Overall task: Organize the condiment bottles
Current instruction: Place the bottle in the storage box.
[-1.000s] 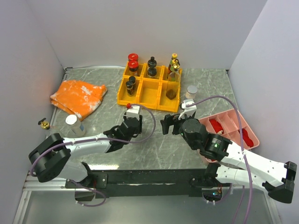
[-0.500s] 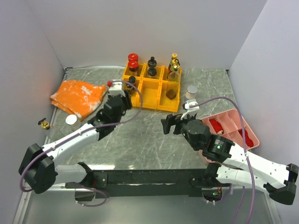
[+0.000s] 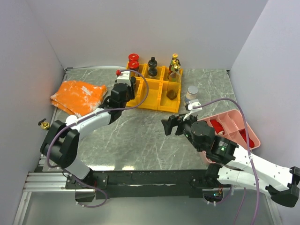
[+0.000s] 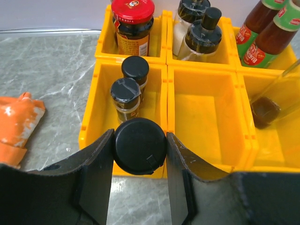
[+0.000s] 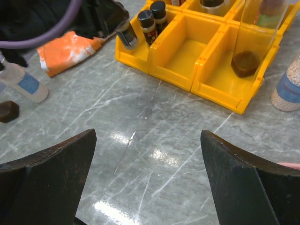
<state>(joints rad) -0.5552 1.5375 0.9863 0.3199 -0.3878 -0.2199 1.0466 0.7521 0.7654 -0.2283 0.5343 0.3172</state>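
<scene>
- Your left gripper (image 4: 140, 160) is clenched on a black-capped bottle (image 4: 139, 145). From the wrist you see only its round cap between the two fingers, and the body is hidden underneath.
- That bottle sits at the near wall of the near-left compartment of the yellow bin tray (image 4: 213, 161). You cannot tell whether its base is inside the compartment or touching anything.
- In the same compartment two small dark bottles (image 4: 125, 93) with black caps stand upright, one behind the other.
- Behind them, in the far-left compartment, stands a red-capped jar (image 4: 132, 21), its top clipped by the frame.
- The far-middle compartment holds two black-topped bottles (image 4: 202, 35).
- The far-right compartment holds two sauce bottles (image 4: 262, 40) with green neck labels, their caps cut off in the wrist view.
- The near-right compartment holds a tall clear bottle (image 5: 244, 61) with a brown base. Its upper part runs out of frame.
- Your right gripper (image 5: 147, 136) is released, jaws spread wide, over the marble table (image 5: 154, 159) and well apart from the tray.
- A silver-capped jar (image 3: 191, 92) of pale grains stands on the table just right of the tray.
- By the orange cloth (image 5: 70, 47) is a clear bottle with a blue-and-white label (image 5: 21, 79), its top cut off. In the overhead view your left arm covers it.
- A tall clear bottle with a brown base beside it is clipped by the frame edge.
- The pink tray (image 3: 234, 119) of red packets (image 3: 216, 125) is partly hidden under your right arm.
</scene>
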